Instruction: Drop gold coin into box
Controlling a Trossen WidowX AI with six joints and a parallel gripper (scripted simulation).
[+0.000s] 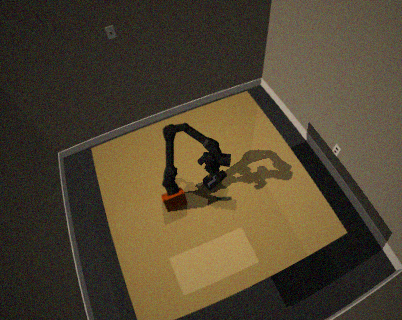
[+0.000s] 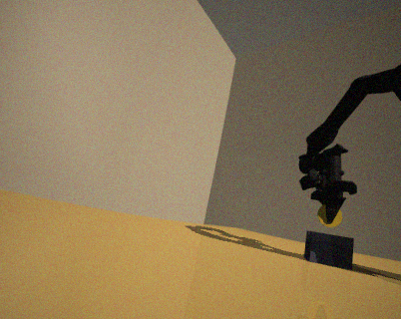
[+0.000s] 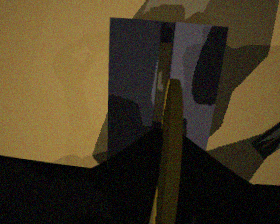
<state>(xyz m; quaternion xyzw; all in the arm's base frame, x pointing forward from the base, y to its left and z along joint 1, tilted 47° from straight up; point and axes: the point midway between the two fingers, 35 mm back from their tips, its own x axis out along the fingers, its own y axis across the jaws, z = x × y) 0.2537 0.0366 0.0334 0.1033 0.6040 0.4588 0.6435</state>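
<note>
The end effector [image 2: 331,211] is clenched on the gold coin [image 2: 330,217], which hangs on edge from its tips, just above the grey box [image 2: 329,249] and not touching the lid. In the wrist view the coin [image 3: 169,156] appears edge-on, lined up over the narrow slot [image 3: 165,63] in the box's lid [image 3: 134,63]. The box rests on the tan surface [image 2: 138,269].

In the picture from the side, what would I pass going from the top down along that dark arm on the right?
Arm → gripper, its fingers shut on the gold coin → a gap of air → grey box → the sandy table.
</note>
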